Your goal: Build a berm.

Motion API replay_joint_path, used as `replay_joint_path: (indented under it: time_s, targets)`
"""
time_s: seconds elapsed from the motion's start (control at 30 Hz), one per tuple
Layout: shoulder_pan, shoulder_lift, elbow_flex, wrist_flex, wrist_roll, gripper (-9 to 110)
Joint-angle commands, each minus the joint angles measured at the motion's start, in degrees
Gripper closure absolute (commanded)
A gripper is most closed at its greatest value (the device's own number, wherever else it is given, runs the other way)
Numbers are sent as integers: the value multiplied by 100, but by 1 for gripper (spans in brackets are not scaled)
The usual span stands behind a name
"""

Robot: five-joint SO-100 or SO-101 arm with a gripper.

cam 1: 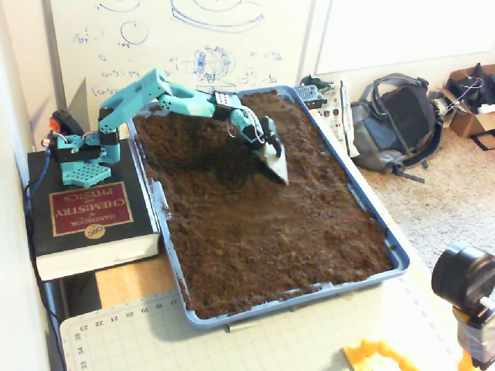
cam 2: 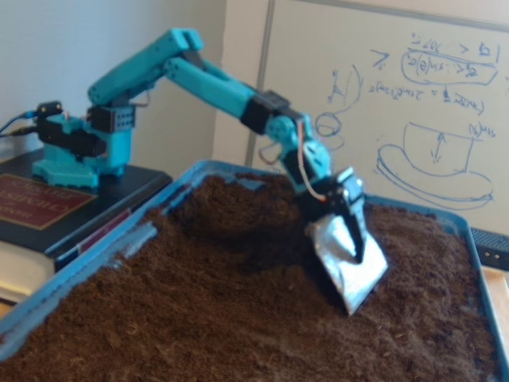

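A blue tray (cam 1: 309, 292) is filled with dark brown crumbly soil (cam 1: 263, 224). The soil rises into a low rounded berm (cam 2: 227, 211) at the tray's far end near the arm base, which also shows in a fixed view (cam 1: 174, 135). My teal arm reaches over the tray. My gripper (cam 1: 271, 148) (cam 2: 350, 227) carries a silver metal scoop (cam 1: 278, 165) (cam 2: 350, 267). The scoop points down, its tip touching the soil just right of the berm. A black finger lies flat against the scoop's face with no visible gap.
The arm base stands on a thick black chemistry handbook (cam 1: 89, 209) (cam 2: 40, 199) left of the tray. A whiteboard (cam 2: 429, 103) stands behind. A grey backpack (cam 1: 394, 124) lies on the floor at the right. A cutting mat (cam 1: 155, 340) and a black camera (cam 1: 464, 278) sit at the near edge.
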Motion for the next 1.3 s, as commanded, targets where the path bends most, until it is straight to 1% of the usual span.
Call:
replay_joint_path:
  time_s: [0.0,0.1,0.23,0.4,0.73,1.27]
  targets:
    - [-53,176,-536,-149,-9,101]
    - [-53,132,-466,-141,-18,101]
    - [-53,97,97,-141,-114,101]
    - [-26,492,914,-141,-510,101]
    - [-44,1187,2145,-141,-545,101]
    - [-44,1846,3111,-141,-563,101]
